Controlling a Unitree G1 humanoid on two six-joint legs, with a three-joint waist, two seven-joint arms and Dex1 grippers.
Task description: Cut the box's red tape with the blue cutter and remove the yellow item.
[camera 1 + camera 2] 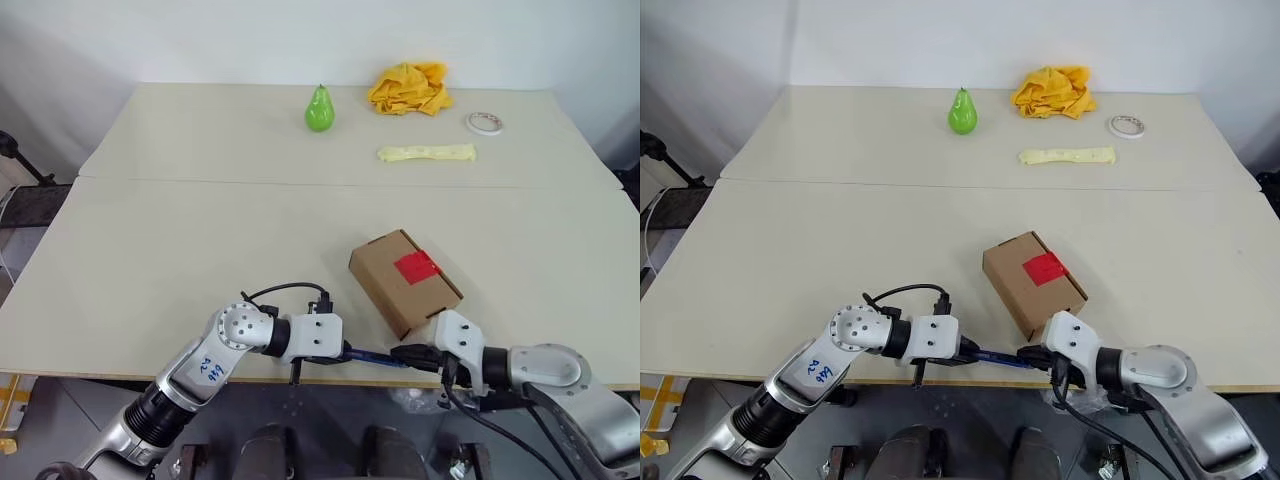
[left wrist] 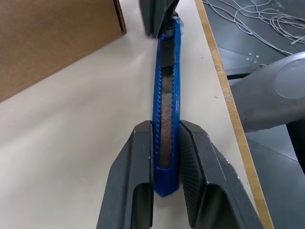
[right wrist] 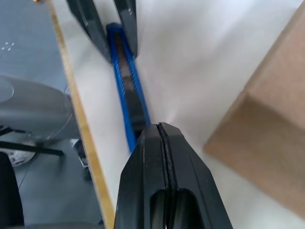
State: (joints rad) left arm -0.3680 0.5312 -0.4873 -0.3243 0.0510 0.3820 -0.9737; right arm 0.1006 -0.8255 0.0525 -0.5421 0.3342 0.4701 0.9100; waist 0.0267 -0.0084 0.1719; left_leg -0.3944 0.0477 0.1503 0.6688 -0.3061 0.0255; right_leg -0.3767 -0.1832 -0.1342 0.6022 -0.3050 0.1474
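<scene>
Cardboard box (image 1: pixel 405 283), plain brown, sits on the pale table (image 1: pixel 180 230) near its front edge, turned at an angle, with the square patch of red tape (image 1: pixel 416 266) on its top face toward the corner at about two o'clock. Just below the box, at roughly six o'clock from it, the blue cutter (image 1: pixel 376 355) lies level along the table's front edge, spanning the gap between the two arms. The left gripper (image 2: pixel 167 157) has its two black fingers closed on the cutter's rear end, one finger against each long side, as the left wrist view shows plainly; the cutter's slider and ribbed track run away from those fingers toward the other gripper. The right gripper (image 3: pixel 163 143) has its fingers pressed fully together with no gap, and its tip meets the cutter's far end; whether it pinches that end or merely rests against it I cannot tell. One corner of the box stands just beside the right gripper. Well away at the table's far side, a green pear (image 1: pixel 319 110) stands at about eleven o'clock from the box, a crumpled yellow-orange cloth (image 1: pixel 409 88) lies at twelve o'clock, a long pale yellow strip (image 1: pixel 426 153) lies between the cloth and the box, and a white tape roll (image 1: pixel 485 122) rests at one o'clock
</scene>
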